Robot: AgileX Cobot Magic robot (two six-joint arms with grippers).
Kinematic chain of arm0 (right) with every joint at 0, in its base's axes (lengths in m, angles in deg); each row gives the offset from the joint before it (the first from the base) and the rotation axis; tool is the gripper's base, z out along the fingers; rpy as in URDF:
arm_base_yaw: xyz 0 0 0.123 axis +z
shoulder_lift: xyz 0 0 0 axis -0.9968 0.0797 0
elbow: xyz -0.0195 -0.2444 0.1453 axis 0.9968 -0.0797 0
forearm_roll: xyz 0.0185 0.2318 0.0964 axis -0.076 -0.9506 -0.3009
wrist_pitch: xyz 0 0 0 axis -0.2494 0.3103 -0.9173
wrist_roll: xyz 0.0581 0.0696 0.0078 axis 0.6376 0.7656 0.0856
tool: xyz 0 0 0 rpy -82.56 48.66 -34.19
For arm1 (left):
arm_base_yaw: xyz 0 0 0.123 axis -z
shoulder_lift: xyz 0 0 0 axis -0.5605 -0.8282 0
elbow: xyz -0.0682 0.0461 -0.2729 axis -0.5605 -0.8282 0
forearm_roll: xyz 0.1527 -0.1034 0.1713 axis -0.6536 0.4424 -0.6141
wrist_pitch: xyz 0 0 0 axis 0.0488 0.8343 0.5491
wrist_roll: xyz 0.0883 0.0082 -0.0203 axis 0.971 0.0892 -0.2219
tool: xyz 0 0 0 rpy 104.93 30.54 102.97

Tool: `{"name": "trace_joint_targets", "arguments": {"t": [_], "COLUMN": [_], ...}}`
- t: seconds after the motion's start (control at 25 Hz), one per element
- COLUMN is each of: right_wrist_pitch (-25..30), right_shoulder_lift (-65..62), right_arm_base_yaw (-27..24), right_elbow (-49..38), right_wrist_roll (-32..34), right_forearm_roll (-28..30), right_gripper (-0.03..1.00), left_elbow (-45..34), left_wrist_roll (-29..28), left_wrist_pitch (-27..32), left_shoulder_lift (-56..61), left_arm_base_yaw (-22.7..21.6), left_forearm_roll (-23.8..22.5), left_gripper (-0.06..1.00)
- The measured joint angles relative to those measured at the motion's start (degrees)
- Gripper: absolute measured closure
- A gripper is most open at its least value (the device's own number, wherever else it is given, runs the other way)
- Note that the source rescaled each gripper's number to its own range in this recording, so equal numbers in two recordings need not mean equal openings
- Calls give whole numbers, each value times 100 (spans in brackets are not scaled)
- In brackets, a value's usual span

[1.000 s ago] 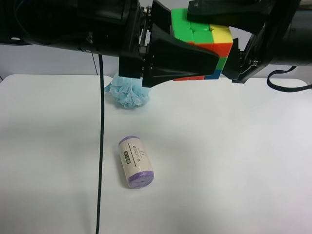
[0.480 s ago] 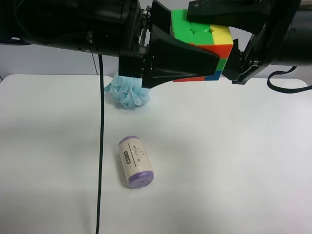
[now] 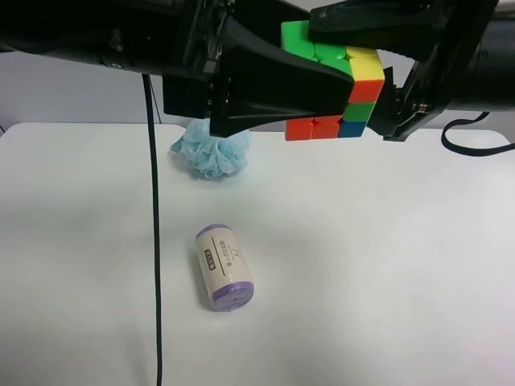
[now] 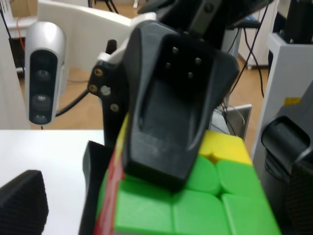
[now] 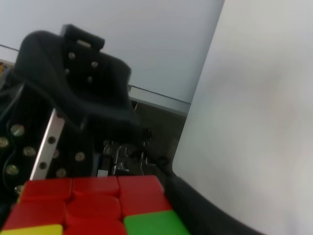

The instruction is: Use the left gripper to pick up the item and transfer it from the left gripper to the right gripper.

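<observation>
- One puzzle cube [image 3: 364, 79] is found raised well clear of the white table [image 3: 386, 265], nearest the overhead camera.
- The right gripper [image 3: 358, 68], on the arm at the overhead view's right, is noted clamped shut on the cube. One finger [image 4: 166, 122] is laid flat across the green face.
- The left gripper [image 4: 156, 203], on the arm at the overhead view's left, is spread wide. Its ribbed pads [image 4: 22, 203] are set either side of the cube with gaps visible, and nothing is gripped by it.
- Red and green squares of the cube are recorded close against the right wrist camera.
- A black cable [image 3: 154, 241] is seen hanging from the left arm, down across the table.
- Below, a white roll [image 3: 224, 267] with purple ends is laid on its side near the table's middle, touched by nothing.
- Farther back, a light blue bath puff [image 3: 211, 153] is found near the far edge, partly hidden by the left gripper and well apart from the roll.
- A pale wall [image 3: 80, 100] is recorded behind the table.
</observation>
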State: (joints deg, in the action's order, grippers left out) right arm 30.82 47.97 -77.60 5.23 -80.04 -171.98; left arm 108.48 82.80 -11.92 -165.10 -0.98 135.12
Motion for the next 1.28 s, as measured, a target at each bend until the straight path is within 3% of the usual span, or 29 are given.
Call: {"name": "trace_joint_targets", "arguments": {"t": [0.24,0.48,0.72,0.92,1.08,1.28], "right_wrist_pitch": [-6,-56,-215,-323,-360,-442], "right_shoulder_lift": [0,0,0,0,0,0], "right_arm_base_yaw": [0,0,0,0,0,0], "right_elbow": [0,0,0,0,0,0], "right_wrist_roll": [0,0,0,0,0,0], "right_forearm_roll": [7,126,361,368,522,724], "right_gripper": [97,97,97,97,97,97], "left_elbow": [0,-2,-2,-2,-2,-2], "left_wrist_roll": [-521,-1374,-2495,-3373,-4479,-6378], "left_wrist_pitch": [36,692,1587,1684,1712,1742], "left_shoulder_lift": [391,833,1381,1937,2457,3112], "left_arm_base_yaw": [-333,-1472,-2848,-3443,-3705,-3799], "left_forearm_roll": [-362,-979,-2212,-2996,-4202,-5939], "left_gripper": [-4,-4,-4,-4,-4,-4]}}
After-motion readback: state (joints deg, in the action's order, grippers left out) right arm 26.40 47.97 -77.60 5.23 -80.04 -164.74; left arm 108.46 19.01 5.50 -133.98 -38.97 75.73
